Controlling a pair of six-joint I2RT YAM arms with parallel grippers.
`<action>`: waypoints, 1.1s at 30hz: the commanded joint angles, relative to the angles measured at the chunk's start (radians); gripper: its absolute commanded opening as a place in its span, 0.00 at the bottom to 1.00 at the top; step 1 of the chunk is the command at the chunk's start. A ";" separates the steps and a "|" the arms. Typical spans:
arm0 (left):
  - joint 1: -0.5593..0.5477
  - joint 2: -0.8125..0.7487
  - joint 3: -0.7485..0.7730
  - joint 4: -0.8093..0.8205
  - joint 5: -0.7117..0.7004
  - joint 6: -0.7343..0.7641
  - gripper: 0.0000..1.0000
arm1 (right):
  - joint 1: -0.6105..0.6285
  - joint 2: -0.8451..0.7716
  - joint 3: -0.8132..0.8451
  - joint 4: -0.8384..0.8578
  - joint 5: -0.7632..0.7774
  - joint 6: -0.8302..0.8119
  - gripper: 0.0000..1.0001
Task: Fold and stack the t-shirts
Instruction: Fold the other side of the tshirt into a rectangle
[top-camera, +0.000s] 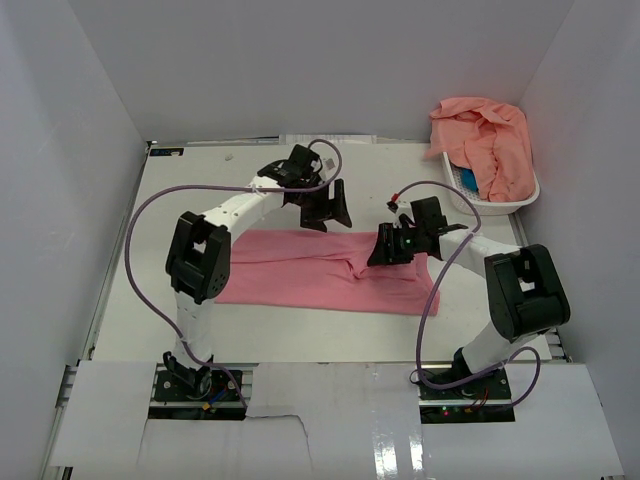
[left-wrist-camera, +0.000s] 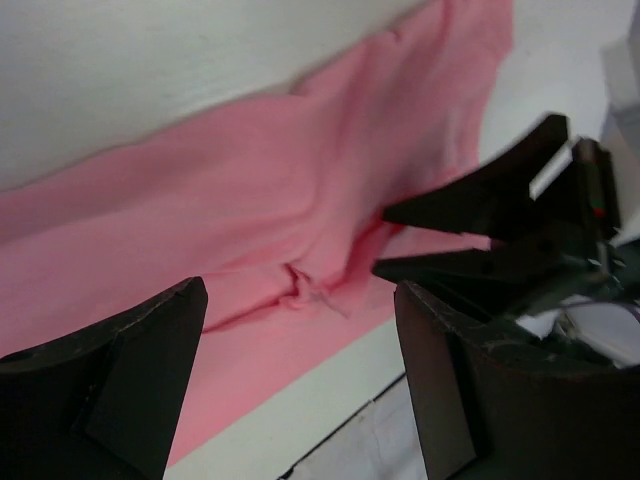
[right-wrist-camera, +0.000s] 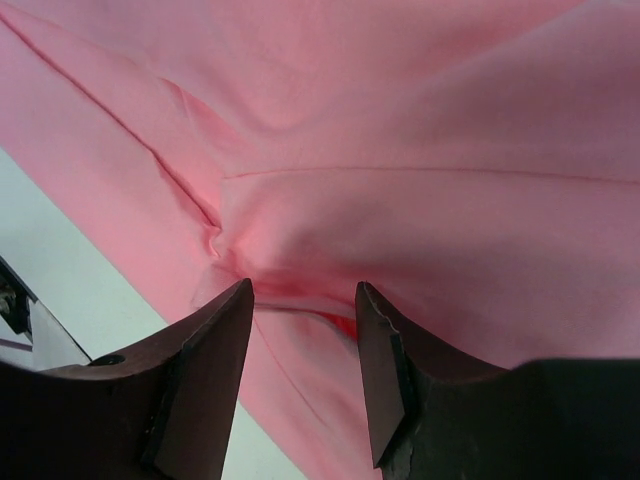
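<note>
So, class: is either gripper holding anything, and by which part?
Nothing is held. The left gripper and the right gripper both stand open over the pink t-shirt, gripping no part of it.

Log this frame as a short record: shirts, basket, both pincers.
Flat shirt: rose-pink cloth t-shirt spread on the white table, creased near the middle
Basket: white plastic slotted basket, far right, holding crumpled salmon t-shirts
Left pincer: open, above the pink t-shirt's far edge
Right pincer: open, over the crease; contact unclear
</note>
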 joint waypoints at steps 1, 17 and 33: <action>-0.037 0.016 0.046 0.059 0.231 0.018 0.86 | -0.016 0.020 -0.005 0.062 -0.100 -0.065 0.52; -0.109 0.343 0.233 0.110 0.506 -0.089 0.86 | -0.016 -0.032 -0.054 0.017 -0.113 -0.103 0.47; -0.102 0.383 0.245 0.105 0.373 -0.103 0.88 | 0.000 -0.125 -0.192 -0.092 -0.074 -0.051 0.42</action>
